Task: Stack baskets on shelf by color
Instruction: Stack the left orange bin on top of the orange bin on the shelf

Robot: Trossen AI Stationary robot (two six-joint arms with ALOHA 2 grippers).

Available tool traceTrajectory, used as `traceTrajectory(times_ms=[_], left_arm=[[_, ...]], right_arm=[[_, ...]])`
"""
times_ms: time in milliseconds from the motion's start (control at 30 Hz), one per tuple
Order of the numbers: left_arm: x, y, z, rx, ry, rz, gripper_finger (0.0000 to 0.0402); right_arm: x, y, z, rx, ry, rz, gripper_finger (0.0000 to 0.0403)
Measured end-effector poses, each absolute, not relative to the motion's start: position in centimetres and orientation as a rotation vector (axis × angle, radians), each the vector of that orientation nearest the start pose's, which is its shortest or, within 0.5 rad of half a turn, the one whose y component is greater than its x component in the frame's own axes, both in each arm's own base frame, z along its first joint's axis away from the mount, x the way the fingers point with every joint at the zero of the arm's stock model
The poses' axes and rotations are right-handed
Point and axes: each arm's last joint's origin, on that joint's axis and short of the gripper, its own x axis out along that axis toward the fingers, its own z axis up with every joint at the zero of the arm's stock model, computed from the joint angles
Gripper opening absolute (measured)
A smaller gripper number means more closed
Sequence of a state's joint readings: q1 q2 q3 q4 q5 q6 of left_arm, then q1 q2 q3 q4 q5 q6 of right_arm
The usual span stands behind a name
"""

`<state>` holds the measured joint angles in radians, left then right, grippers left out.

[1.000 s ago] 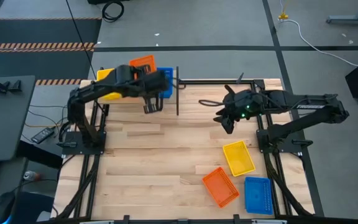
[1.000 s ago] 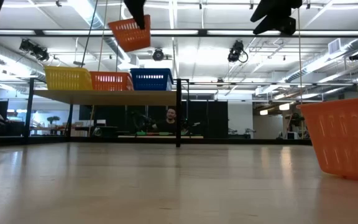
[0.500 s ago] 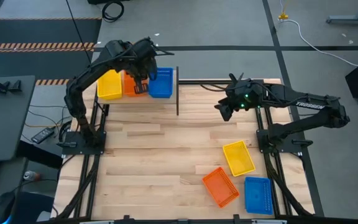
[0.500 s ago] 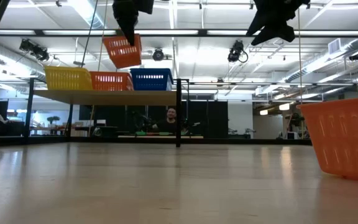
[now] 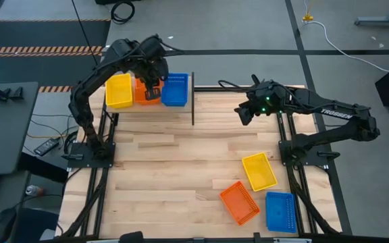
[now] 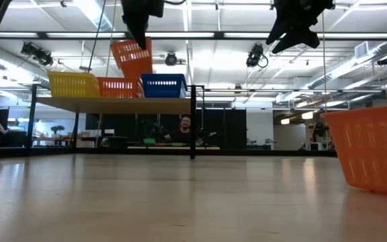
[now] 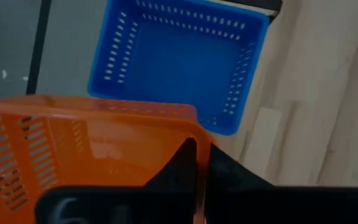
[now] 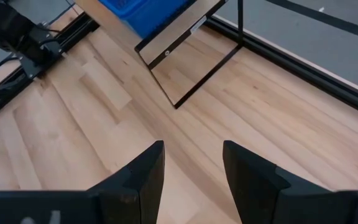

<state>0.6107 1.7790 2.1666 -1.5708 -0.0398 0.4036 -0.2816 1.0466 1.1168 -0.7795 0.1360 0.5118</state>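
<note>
Hanging above the shelf (image 6: 113,104), a tilted orange basket (image 6: 132,59) is held by its rim in the closed left gripper (image 5: 152,86), over the orange basket on the shelf (image 6: 119,87). That basket is flanked by a yellow basket (image 5: 119,90) and a blue basket (image 5: 175,90), side by side on the shelf. The right gripper (image 8: 191,165) is held with its fingers apart and empty, raised over the table (image 5: 174,169) beyond the shelf's end. Near the table's front right, a yellow one (image 5: 258,171), an orange one (image 5: 239,201) and a blue one (image 5: 280,210) are seen lying.
</note>
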Motion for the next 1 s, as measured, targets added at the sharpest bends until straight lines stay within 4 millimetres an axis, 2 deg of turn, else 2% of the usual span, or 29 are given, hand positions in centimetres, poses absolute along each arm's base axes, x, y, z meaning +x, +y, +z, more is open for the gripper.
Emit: traceTrajectory(times_ms=[200,433,700,900,1000], left_arm=[[25.2,18.0,42.5,0.01,1.225,0.339,0.0008],[23.5,17.8,43.9,0.025,1.19,0.387,0.0008],[23.6,17.3,44.0,0.005,1.177,0.394,0.0008],[21.9,16.4,45.4,0.0,1.124,0.433,0.0008],[21.0,15.8,45.0,-0.019,1.14,0.439,0.0008]], right_arm=[[19.2,-6.2,34.6,0.53,0.596,-0.582,0.017],[19.2,-6.2,34.6,0.527,0.597,-0.581,0.017],[19.1,-6.2,34.6,0.521,0.598,-0.579,0.017],[19.1,-6.2,34.6,0.524,0.602,-0.574,0.017],[19.1,-6.1,34.6,0.524,0.606,-0.574,0.017]])
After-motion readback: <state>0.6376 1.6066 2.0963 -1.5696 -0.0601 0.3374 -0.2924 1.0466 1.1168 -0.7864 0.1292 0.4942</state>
